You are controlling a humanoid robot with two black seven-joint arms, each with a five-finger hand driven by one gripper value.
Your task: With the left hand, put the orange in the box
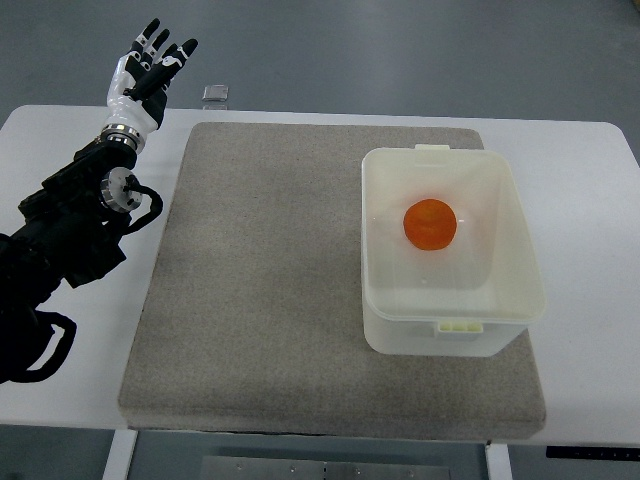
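- From my seat I see the left hand (150, 68) raised over the far left corner of the white table (585, 200), fingers spread apart and holding nothing.
- Its black arm (65, 235) comes in from the left edge and lies across the table's left side, clear of the mat.
- The orange (431, 224) sits on the bottom of the translucent white box (450, 250), roughly at its middle, well apart from the hand.
- The box stands on the right part of a grey felt-like mat (260, 280), which covers most of the tabletop.
- A small clear object (215, 95) rests on the table just beyond the mat's far edge; I cannot tell what it is.
- Beyond the table I see a plain grey floor (400, 50).
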